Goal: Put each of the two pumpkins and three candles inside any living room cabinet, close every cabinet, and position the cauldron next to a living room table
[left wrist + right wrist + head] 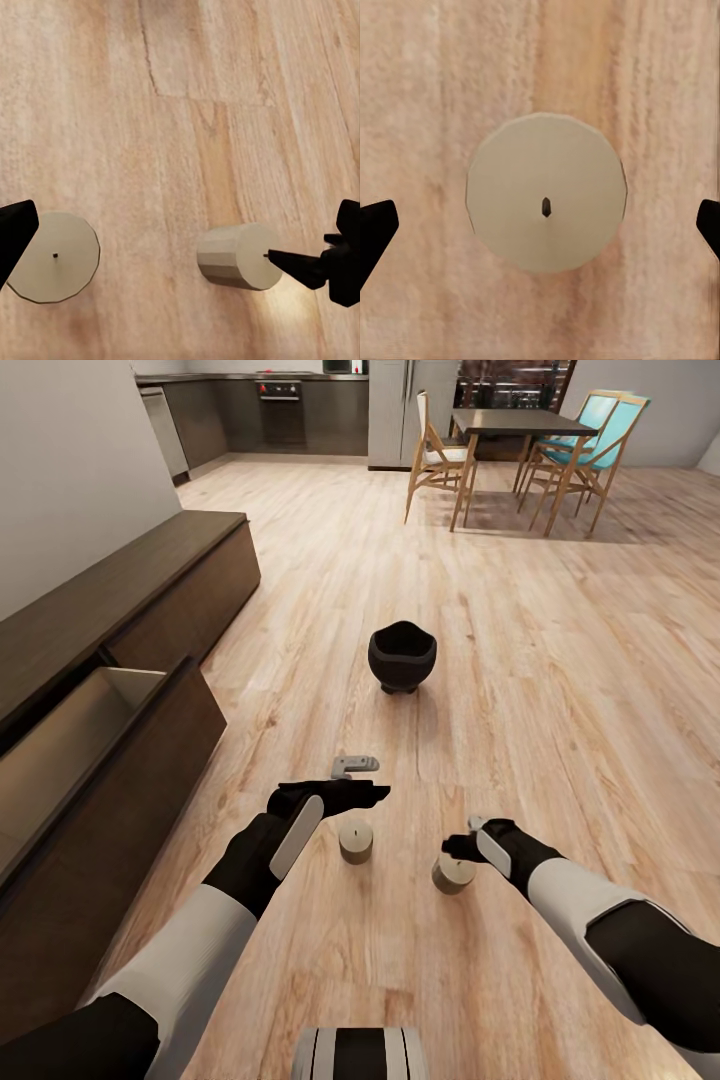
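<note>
Two tan candles stand on the wood floor, one (356, 841) (54, 256) just below my left gripper (355, 780) (180, 240), which hovers open with one finger beside it. The other candle (453, 873) (240, 255) (546, 191) sits directly under my right gripper (462, 842) (542, 229), centred between its open fingers. The black cauldron (402, 656) rests on the floor farther ahead. The dark-brown cabinet (150, 575) runs along the left wall, with one drawer (90, 720) pulled open showing its pale inside. The pumpkins and the table are out of view.
A taller dark dining table (520, 422) with chairs stands at the back right. Kitchen cupboards (260, 410) line the far wall. The open drawer juts out close to my left arm.
</note>
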`<state>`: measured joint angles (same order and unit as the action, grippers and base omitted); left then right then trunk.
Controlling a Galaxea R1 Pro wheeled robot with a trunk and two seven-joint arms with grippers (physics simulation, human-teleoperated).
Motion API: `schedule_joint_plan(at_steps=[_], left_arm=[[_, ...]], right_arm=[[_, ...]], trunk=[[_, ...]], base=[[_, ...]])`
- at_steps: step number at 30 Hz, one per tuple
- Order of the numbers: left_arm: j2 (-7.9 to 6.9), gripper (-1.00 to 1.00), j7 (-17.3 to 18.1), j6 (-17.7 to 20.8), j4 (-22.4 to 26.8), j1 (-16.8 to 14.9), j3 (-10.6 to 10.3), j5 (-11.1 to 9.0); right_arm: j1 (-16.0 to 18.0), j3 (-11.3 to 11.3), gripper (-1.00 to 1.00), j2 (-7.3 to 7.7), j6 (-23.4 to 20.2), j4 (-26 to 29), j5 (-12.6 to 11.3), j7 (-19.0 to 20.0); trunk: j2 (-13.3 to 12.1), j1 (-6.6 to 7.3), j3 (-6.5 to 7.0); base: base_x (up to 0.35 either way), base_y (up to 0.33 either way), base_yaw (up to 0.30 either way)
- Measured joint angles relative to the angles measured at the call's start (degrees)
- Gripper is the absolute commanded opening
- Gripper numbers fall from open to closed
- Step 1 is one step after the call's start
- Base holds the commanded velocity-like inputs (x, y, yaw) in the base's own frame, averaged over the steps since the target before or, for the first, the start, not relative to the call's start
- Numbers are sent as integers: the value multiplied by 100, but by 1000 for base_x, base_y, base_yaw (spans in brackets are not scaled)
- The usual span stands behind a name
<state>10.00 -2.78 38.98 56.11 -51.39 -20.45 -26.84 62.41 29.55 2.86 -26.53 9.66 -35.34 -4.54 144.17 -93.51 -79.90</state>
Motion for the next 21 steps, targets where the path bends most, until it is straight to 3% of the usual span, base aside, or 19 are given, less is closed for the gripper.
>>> schedule_joint_plan(at_steps=[4, 17, 21], left_arm=[[0, 100, 0, 0, 0, 0, 0, 0], [0, 100, -8, 0, -21, 0, -2, 1], [0, 100, -8, 0, -33, 0, 0, 2]], right_arm=[[0, 224, 100, -1, 98, 1, -5, 31], [-7, 256, 100, -1, 125, 2, -5, 42], [-16, 258, 100, -2, 252, 7, -8, 38]], trunk=[[0, 0, 0], [0, 0, 0], [5, -11, -88]], base=[[0, 0, 0], [0, 0, 0], [0, 0, 0]])
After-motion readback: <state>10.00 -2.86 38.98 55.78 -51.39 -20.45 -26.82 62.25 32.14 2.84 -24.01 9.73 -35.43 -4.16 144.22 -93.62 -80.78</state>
